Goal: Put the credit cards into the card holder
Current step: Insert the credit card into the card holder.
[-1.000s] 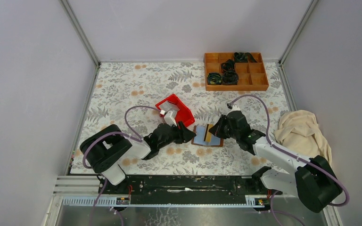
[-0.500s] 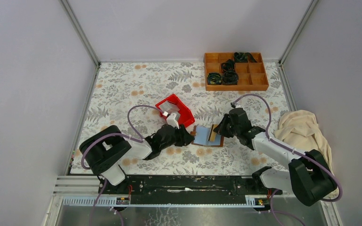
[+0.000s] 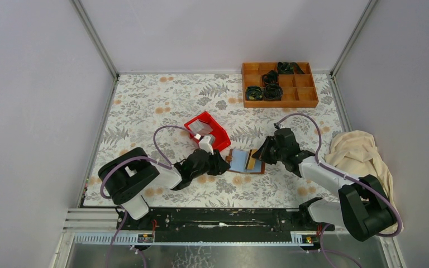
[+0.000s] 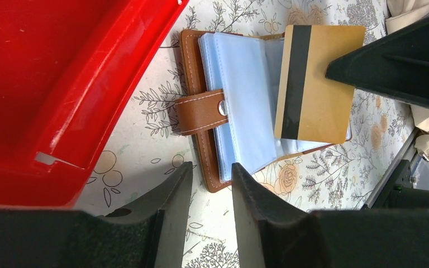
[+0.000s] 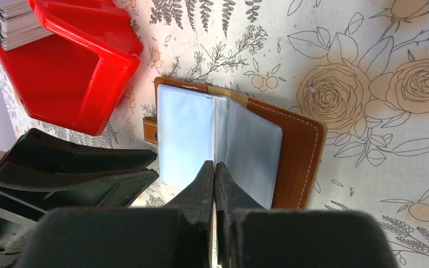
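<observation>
The gold card is clamped in the closed right gripper over the open card holder, which lies flat beside the red bin. The left gripper stands narrow and empty at the holder's edge. Unless the holder is pinned, it may be pushed aside and the sleeve missed.

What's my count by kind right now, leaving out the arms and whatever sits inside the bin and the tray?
Gold card: 1
Card holder: 1
Red bin: 1
Orange wooden tray: 1
Cream cloth: 1
Total: 5
</observation>
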Tool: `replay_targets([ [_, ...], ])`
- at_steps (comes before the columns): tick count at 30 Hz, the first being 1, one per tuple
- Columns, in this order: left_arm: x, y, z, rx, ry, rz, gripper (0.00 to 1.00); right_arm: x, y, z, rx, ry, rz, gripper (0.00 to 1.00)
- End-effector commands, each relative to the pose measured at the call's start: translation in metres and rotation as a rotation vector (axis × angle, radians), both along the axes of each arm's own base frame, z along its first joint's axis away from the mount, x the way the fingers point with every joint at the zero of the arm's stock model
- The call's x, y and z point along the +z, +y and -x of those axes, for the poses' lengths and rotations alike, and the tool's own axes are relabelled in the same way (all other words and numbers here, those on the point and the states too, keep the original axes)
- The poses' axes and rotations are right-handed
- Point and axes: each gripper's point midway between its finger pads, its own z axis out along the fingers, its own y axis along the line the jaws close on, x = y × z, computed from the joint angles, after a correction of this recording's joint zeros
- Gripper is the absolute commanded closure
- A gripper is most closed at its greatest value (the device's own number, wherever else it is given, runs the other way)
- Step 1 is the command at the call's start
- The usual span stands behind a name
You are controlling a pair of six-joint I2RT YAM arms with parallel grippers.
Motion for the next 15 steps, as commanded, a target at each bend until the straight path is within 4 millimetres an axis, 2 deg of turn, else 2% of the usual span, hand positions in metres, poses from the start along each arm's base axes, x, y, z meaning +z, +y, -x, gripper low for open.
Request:
replay_targets([
  [1,-0.005,0.0,-0.002,0.006,-0.02,-0.023,0.62,0.012,0.004,-0.001,0.014,-0.029,-0.051,1.0],
  [15,-0.009,0.001,0.001,0.011,-0.019,-0.052,0.64,-0.005,0.004,0.008,0.016,0.027,-0.083,1.0],
])
